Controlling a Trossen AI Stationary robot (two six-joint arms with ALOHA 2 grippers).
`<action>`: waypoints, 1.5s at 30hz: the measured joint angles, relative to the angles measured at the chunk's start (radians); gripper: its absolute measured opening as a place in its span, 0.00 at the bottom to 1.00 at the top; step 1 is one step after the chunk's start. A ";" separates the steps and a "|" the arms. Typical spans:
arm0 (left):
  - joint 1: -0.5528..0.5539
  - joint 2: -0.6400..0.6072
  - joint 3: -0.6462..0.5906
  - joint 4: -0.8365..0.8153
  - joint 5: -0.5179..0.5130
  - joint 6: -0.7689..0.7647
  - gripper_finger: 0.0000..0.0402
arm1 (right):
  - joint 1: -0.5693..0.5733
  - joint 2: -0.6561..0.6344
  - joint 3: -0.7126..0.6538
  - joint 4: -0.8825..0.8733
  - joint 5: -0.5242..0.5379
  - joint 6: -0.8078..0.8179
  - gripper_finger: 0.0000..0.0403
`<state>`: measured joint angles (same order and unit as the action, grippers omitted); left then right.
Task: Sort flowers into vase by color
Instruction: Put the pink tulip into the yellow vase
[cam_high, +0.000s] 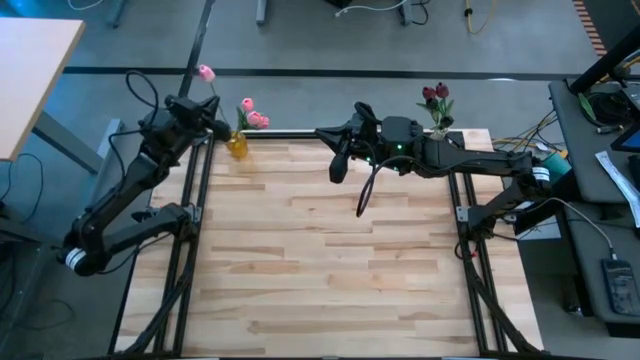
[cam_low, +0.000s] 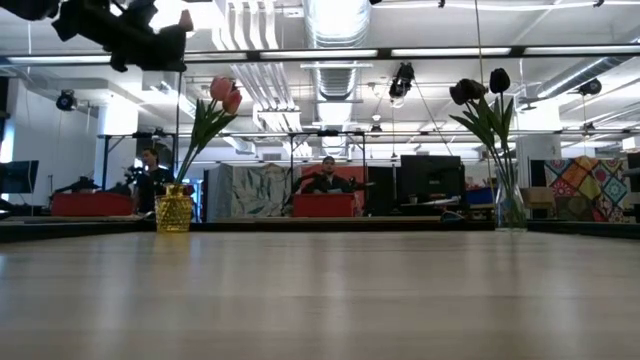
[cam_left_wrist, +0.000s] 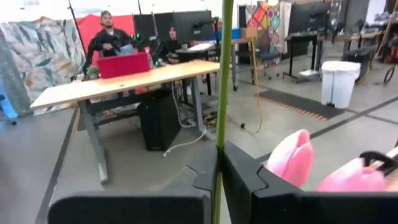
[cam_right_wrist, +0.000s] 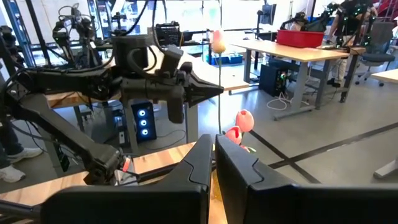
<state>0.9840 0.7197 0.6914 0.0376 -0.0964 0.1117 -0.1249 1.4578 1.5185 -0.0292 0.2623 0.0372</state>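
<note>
I am holding my left gripper up at the far left corner of the table, its fingers pinched tight around the thin green stem of a pink tulip. The stem is running straight up between the pads in my left wrist view, and the pink head is hanging out past the table's far edge in the high view. Just right of that gripper the yellow vase is standing on the far edge, already carrying three pink flowers; their petals are crowding the lower corner of my left wrist view, close beside my fingers.

My right gripper is hovering over the far middle of the table, fingers drawn shut, and nothing in them. A dark cable is drooping from that arm toward the boards. Behind the right arm, at the far right corner, the clear vase is holding the dark maroon flowers.

The wooden table is made of pale planks set in a black frame. From the low view the room is opening out beyond it: desks, a red bin, monitors, ceiling ducts and strip lights, a colourful patchwork panel at the right. Two people are sitting at desks far behind the table.
</note>
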 joint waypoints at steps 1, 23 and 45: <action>0.000 0.012 0.000 0.000 -0.011 0.000 0.00 | 0.000 0.000 0.000 0.000 0.000 0.000 0.03; 0.042 0.100 -0.129 0.155 -0.069 -0.051 0.00 | 0.000 0.000 0.000 0.000 0.000 -0.014 0.03; 0.040 0.030 -0.148 0.115 0.117 -0.175 0.24 | -0.020 -0.016 0.000 -0.003 -0.010 -0.062 0.03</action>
<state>1.0237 0.7501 0.5438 0.1528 0.0210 -0.0632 -0.1449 1.4417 1.5185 -0.0320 0.2522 -0.0243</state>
